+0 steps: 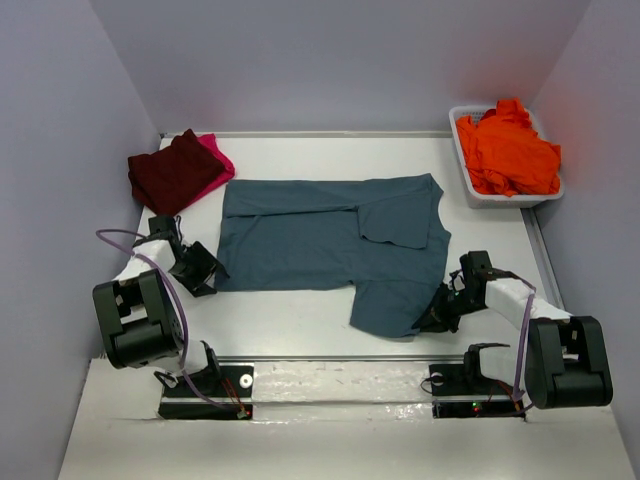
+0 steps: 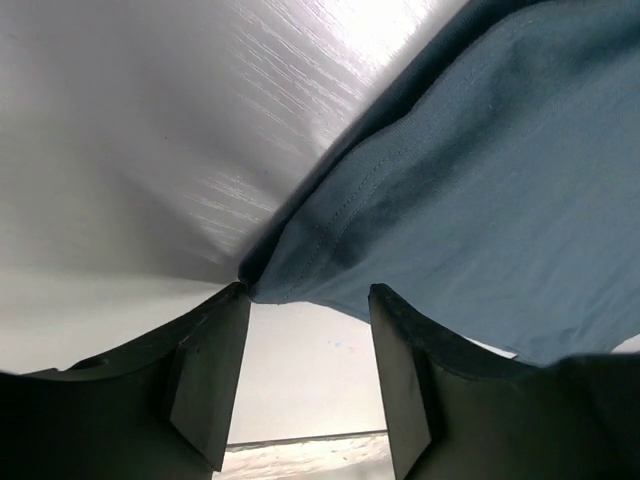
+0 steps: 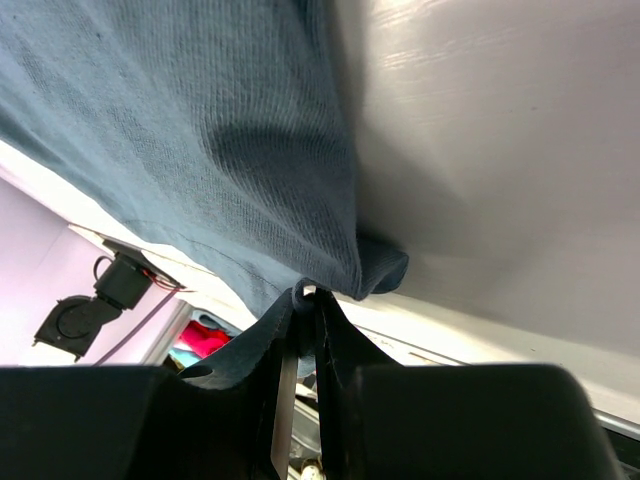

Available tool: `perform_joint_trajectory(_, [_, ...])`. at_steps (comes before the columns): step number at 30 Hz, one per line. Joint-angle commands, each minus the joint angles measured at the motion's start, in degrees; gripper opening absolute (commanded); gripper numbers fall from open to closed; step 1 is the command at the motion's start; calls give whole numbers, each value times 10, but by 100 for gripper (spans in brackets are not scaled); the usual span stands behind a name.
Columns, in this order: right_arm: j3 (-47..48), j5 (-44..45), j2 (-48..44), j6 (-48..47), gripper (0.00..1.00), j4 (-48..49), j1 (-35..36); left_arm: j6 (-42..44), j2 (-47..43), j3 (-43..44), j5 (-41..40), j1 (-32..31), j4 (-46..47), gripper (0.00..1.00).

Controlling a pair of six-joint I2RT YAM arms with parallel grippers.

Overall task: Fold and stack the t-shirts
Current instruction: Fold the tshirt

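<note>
A slate teal-blue t-shirt (image 1: 300,240) lies spread across the middle of the table, one sleeve folded over its chest. My left gripper (image 1: 207,272) is at its near left corner. In the left wrist view that gripper (image 2: 310,292) stands open, and the hem corner of the teal shirt (image 2: 480,180) reaches just to the fingertips (image 2: 215,350). My right gripper (image 1: 437,315) is at the shirt's near right edge. In the right wrist view it (image 3: 308,295) is shut on a pinch of the teal cloth (image 3: 200,130). A dark maroon t-shirt (image 1: 172,170) lies folded on a bright pink one (image 1: 220,158) at the back left.
A white tub (image 1: 512,200) at the back right holds a crumpled orange t-shirt (image 1: 505,150). Lilac walls close in the table on the left, back and right. A bare strip of white table (image 1: 290,320) runs between the shirt and the arm bases.
</note>
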Motion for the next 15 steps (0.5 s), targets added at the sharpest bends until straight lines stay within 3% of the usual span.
perform_joint_trajectory(1, [17, 4, 3, -7, 17, -4, 4, 0, 6, -19, 25, 4, 8, 56])
perform_joint_trajectory(7, [16, 4, 5, -8, 17, -3, 4, -3, 14, -36, 45, 9, 18, 31])
perform_joint_trajectory(15, [22, 4, 1, -10, 17, -11, 4, -1, -1, -26, 29, 9, 6, 21])
